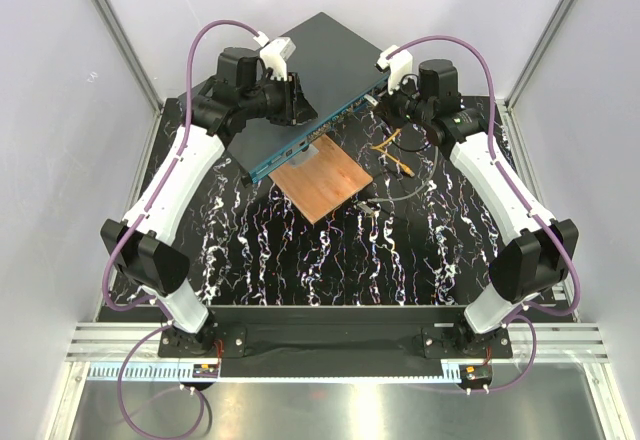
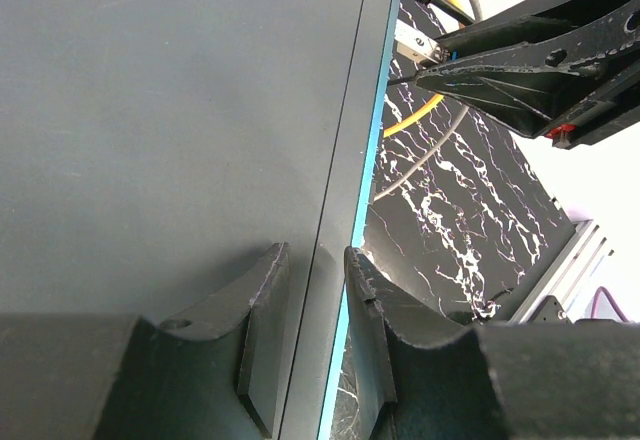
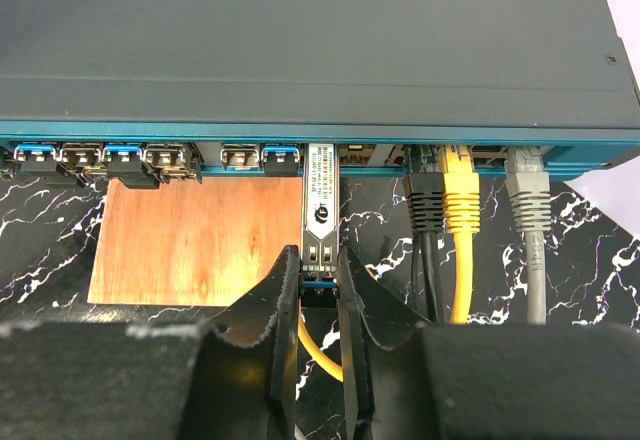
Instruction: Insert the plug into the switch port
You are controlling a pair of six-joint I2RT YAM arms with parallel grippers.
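The switch box (image 1: 320, 60) is a flat, dark grey slab with a teal front face (image 3: 120, 132) lined with ports. The plug (image 3: 320, 200) is a slim silver module. Its front end sits in the mouth of a switch port, which the plug itself covers, and most of its body sticks out. My right gripper (image 3: 318, 258) is shut on the plug's rear end. My left gripper (image 2: 312, 280) is closed astride the box's top front edge (image 2: 340, 160). One finger lies on the top and the other on the teal side.
Black (image 3: 427, 205), yellow (image 3: 461, 200) and grey (image 3: 528, 205) cables are plugged in just right of the plug. A copper-brown plate (image 1: 322, 182) lies on the black marbled mat (image 1: 330, 260) below the ports. Loose cables (image 1: 392, 150) lie near the right arm. White walls enclose the table.
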